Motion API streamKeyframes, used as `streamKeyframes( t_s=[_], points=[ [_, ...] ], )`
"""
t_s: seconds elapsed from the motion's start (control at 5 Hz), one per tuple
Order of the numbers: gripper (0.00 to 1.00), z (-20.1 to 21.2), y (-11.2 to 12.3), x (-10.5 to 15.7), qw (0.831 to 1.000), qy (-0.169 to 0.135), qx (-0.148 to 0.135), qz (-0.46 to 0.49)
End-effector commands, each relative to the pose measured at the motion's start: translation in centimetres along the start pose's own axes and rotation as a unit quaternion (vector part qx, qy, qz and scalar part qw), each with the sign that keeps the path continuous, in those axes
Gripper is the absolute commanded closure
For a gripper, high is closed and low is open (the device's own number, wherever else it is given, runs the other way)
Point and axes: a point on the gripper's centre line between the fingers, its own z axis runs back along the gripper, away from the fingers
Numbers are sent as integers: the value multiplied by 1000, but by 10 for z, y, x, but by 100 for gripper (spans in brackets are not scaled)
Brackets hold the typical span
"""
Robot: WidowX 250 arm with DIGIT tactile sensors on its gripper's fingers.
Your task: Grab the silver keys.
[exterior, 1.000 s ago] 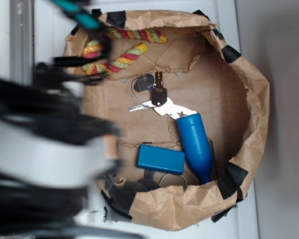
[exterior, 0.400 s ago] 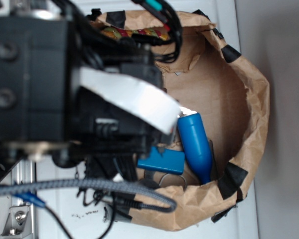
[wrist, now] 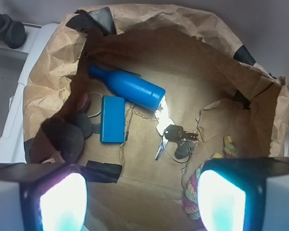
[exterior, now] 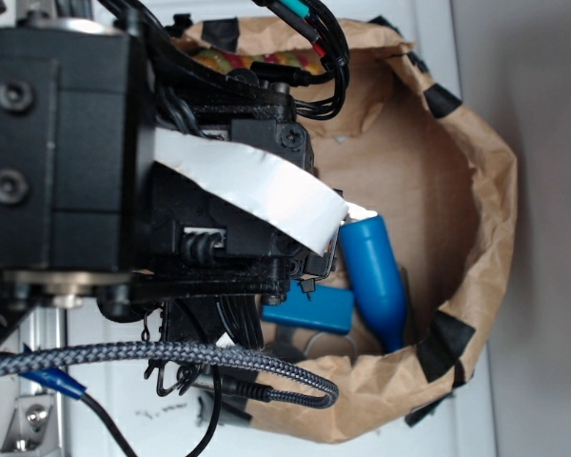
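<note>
Crinkled brown paper point(wrist: 149, 159) cradles flat, shiny silver keys point(wrist: 169, 134).

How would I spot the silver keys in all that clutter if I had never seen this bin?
Look inside the brown paper-lined bin, on its floor near the middle. Just past the flat end of the blue bottle lies the silver keys, a small bunch on a thin wire ring. Unlike the blue block and the striped rope, they are shiny metal with dark heads.
</note>
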Motion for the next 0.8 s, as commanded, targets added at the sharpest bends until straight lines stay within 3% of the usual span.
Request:
streamKeyframes(
  t_s=[0.0, 0.2, 0.6],
  points=[
    [0, -18, 36, -37, 973, 9, -40, -226],
    [0, -38, 50, -51, 937, 16, -40, -347],
    [0, -52, 40, -54, 912, 47, -40, -405]
  ],
)
